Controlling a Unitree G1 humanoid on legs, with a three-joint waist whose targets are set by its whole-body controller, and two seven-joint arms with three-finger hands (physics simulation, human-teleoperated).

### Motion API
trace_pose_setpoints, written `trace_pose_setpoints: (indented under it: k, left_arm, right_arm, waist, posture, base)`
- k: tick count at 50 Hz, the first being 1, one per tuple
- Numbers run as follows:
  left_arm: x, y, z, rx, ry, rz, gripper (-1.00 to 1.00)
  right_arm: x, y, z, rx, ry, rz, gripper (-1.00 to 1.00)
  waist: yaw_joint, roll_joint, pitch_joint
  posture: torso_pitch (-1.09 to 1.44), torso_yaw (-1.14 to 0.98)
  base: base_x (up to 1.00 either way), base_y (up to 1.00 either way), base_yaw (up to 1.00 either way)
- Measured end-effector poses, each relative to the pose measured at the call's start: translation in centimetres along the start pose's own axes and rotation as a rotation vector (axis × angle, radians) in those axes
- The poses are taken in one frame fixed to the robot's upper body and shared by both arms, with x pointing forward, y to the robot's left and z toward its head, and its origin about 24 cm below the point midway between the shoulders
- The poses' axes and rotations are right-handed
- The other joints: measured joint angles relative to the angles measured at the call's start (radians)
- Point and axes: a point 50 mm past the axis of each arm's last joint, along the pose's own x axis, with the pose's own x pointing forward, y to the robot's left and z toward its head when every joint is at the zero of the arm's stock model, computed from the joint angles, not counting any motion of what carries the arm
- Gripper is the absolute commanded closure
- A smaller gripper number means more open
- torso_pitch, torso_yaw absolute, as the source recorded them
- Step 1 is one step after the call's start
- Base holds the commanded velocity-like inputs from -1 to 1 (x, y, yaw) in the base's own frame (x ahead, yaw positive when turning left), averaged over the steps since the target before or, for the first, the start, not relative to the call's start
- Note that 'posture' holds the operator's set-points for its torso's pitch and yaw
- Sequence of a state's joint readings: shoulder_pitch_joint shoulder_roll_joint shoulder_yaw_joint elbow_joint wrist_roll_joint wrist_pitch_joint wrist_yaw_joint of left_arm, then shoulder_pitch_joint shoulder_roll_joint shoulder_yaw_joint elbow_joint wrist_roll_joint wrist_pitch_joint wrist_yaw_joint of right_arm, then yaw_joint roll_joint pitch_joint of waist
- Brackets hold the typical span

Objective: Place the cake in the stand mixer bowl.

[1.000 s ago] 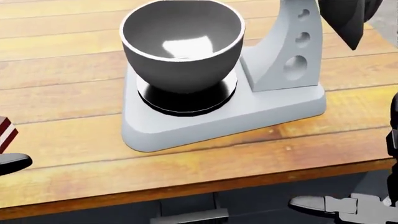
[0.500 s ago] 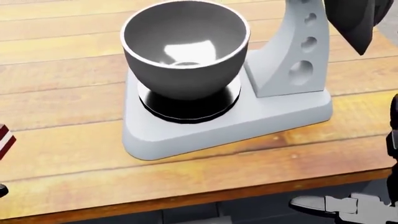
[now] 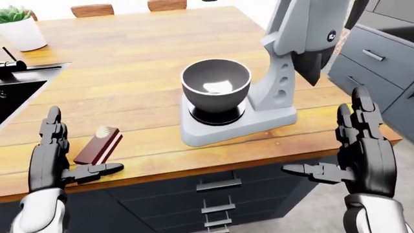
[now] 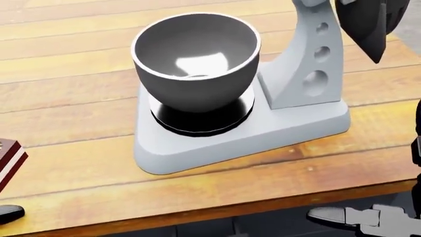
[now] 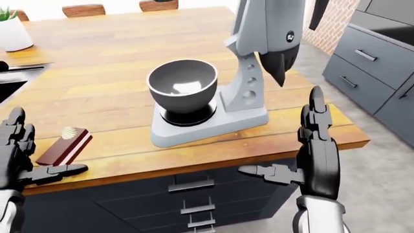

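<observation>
The grey metal stand mixer bowl (image 3: 215,85) sits empty on its mixer. The brown striped cake slice (image 3: 98,145) lies on the wooden counter (image 3: 129,58), just beside the spread-fingered left hand (image 3: 55,160). Right hand (image 3: 359,153) open too, well apart.

We hold our dark three-fingered left hand (image 3: 50,158) upright at the near left, fingers straight and pointing far, thumb stretched out to the right, palm facing inward, gripping nothing. Our dark three-fingered right hand (image 3: 363,153) mirrors it at the near right, fingers raised and spread, thumb reaching left. Pale grey wrists show below both hands.
</observation>
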State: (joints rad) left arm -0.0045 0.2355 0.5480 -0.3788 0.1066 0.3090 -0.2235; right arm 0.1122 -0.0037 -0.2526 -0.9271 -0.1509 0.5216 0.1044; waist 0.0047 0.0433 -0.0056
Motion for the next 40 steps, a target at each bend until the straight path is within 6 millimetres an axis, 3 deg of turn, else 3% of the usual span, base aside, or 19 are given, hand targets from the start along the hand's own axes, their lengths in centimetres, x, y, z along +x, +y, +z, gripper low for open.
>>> trace_pose_setpoints:
  k: [5,6,7,9,10,17,28,35,40]
  left_arm:
    - [-0.1,-0.2,-0.3,0.025,0.013,-0.019,-1.0]
    - [-0.1,-0.3,-0.3,0.037,0.009,-0.026,-0.86]
    - [-0.1,-0.4,-0.3,0.052,0.004,-0.036,-0.04]
    - [-0.2,-0.9,-0.4,0.079,-0.006,-0.081,0.87]
    - [-0.4,-1.3,-0.5,0.089,-0.009,-0.114,1.0]
    - [0.1,-1.0,0.0,0.177,-0.049,-0.004,1.0]
    - [-0.4,-0.6,0.5,0.18,-0.021,-0.014,1.0]
    - [-0.4,0.1,1.6,0.147,0.02,-0.042,1.0]
    - [0.5,1.1,3.4,0.129,0.08,-0.105,1.0]
  right_arm:
    - [-0.1,0.0,0.1,-0.001,-0.004,-0.002,-1.0]
    - [-0.1,-0.1,0.1,-0.002,-0.004,-0.004,-1.0]
    - [-0.1,-0.1,0.1,-0.002,-0.004,-0.005,-1.0]
    - [0.0,-0.1,0.1,-0.004,-0.005,-0.009,-1.0]
    - [0.0,-0.2,0.1,-0.004,-0.005,-0.01,-1.0]
    - [0.0,-0.2,0.2,-0.004,-0.008,-0.003,-1.0]
    - [0.0,-0.1,0.2,-0.006,-0.009,-0.004,-1.0]
    - [-0.1,-0.1,0.3,-0.006,-0.013,-0.003,-1.0]
    - [-0.1,0.0,0.4,-0.001,-0.011,0.004,-1.0]
  waist:
    - [-0.002,0.012,-0.01]
    - [-0.001,0.015,-0.013]
    - [-0.001,0.017,-0.017]
    - [0.004,0.024,-0.022]
    - [0.008,0.027,-0.024]
    - [-0.011,0.036,-0.032]
    - [-0.011,0.048,-0.039]
    - [-0.014,0.033,-0.025]
    - [-0.017,0.007,0.005]
  posture:
    - [0.0,0.0]
    - [0.0,0.0]
    - [0.0,0.0]
    - [0.0,0.0]
    - [0.0,0.0]
    - [0.0,0.0]
    - [0.0,0.0]
    - [0.0,0.0]
    - [0.0,0.0]
  base:
    - [0.0,0.0,0.0]
    - [0.0,0.0,0.0]
    - [0.0,0.0,0.0]
    - [0.0,0.0,0.0]
    - [0.0,0.0,0.0]
    - [0.0,0.0,0.0]
    - [0.0,0.0,0.0]
    - [0.0,0.0,0.0]
    - [0.0,0.0,0.0]
